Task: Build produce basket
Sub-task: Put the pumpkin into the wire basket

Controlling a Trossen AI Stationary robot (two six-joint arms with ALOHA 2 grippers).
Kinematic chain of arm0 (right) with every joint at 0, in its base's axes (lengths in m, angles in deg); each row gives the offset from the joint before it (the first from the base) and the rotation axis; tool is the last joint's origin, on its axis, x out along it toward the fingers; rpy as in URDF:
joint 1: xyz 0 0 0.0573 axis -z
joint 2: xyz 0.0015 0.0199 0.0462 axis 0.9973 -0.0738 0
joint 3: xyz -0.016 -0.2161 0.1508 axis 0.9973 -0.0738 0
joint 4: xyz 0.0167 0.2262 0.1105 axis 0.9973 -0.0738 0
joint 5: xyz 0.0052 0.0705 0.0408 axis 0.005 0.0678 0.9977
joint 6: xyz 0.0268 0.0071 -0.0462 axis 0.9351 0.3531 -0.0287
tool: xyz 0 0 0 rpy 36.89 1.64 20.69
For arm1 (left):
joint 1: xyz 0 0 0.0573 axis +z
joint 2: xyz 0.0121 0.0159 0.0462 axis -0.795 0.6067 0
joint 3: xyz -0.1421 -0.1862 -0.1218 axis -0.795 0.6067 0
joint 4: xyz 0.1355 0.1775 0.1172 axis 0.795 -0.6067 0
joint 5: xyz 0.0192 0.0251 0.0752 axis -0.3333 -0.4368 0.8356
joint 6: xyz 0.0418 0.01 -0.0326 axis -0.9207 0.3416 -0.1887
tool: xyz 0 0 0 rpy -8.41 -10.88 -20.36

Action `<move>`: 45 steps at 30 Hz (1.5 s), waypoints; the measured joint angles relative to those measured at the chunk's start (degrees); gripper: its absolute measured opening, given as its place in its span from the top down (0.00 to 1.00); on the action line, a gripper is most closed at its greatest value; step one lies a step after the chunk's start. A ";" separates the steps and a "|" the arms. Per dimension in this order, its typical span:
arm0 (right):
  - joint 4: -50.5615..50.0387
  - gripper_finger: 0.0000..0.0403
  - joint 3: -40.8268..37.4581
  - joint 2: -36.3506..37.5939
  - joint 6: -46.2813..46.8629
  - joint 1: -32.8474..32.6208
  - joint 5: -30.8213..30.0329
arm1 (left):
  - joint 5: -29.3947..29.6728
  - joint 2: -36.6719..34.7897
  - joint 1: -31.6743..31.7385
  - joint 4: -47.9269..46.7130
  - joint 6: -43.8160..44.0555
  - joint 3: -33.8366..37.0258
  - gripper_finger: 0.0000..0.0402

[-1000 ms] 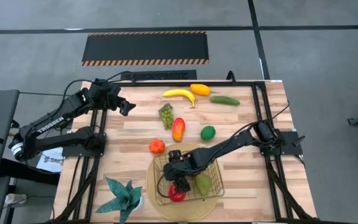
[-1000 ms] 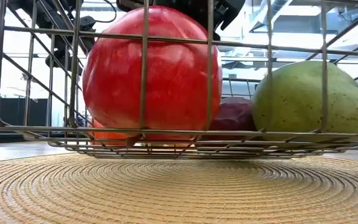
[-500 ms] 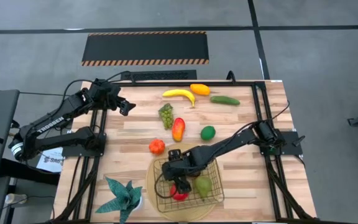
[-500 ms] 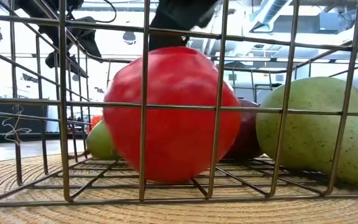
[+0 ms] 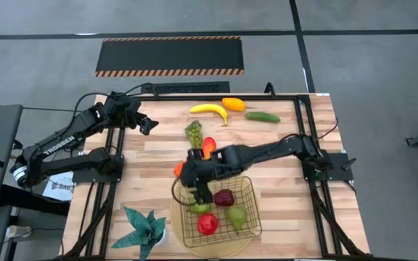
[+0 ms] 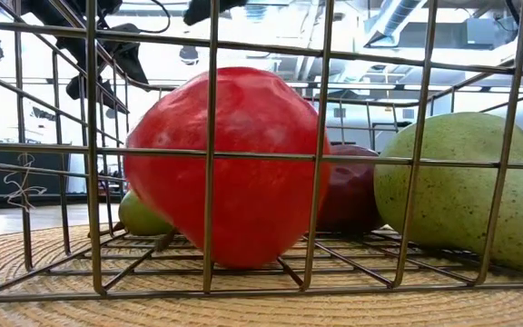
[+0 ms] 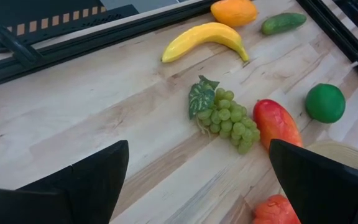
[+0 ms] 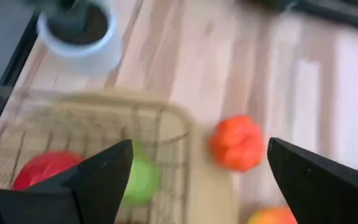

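Presently the basket (image 5: 220,214), resting on the round mat (image 5: 176,210) at the table's near edge, holds four pieces of produce: a red apple (image 6: 225,168), a pear (image 6: 461,191), a dark red fruit (image 5: 224,197) and a small green fruit (image 5: 199,207). On the bare table (image 5: 296,210) lie the banana (image 7: 204,38), an orange fruit (image 7: 234,11), the cucumber (image 7: 283,22), the grapes (image 7: 229,118), the mango (image 7: 276,122), a lime (image 7: 325,102) and the tomato (image 8: 237,142). The right gripper (image 5: 192,177) hangs over the basket's far left corner, above the rim, with its fingers (image 8: 92,180) spread wide and nothing between them. A sound next pick, by judgement, is the tomato just beside the mat: the jaws should straddle its widest part squarely and clear the wire rim on the way, since a knock could slide the basket. The left gripper (image 7: 194,186) waits wide open and empty over the table's far left, facing the grapes.
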 joint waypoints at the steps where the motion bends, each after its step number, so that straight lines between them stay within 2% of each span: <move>1: 0.78 0.03 0.05 0.01 1.10 1.03 -0.56 | -0.01 -0.02 0.01 0.00 0.00 -0.01 0.07; 6: 3.29 0.03 0.06 -0.80 9.02 7.14 -2.28 | 0.00 -0.02 -0.01 -0.63 0.04 0.00 0.07; 10: 7.37 0.03 -0.63 -3.92 10.61 9.12 -1.96 | 0.00 -0.24 0.04 -1.86 -0.09 -0.01 0.07; 20: 6.89 0.03 -0.58 -13.06 11.27 9.13 -0.63 | 0.45 -0.80 0.19 -4.74 -1.36 -0.02 0.07; 24: 5.97 0.03 -0.62 -15.34 13.09 9.64 2.30 | 0.46 -0.83 0.25 -5.06 -2.03 -0.02 0.07; 34: 7.93 0.04 -0.32 -17.90 15.38 9.81 6.56 | 0.55 -0.92 0.28 -4.99 -2.08 -0.02 0.07; 45: 7.47 0.04 -0.58 -17.80 18.49 10.62 6.58 | 0.57 -1.03 0.28 -4.96 -2.05 -0.02 0.07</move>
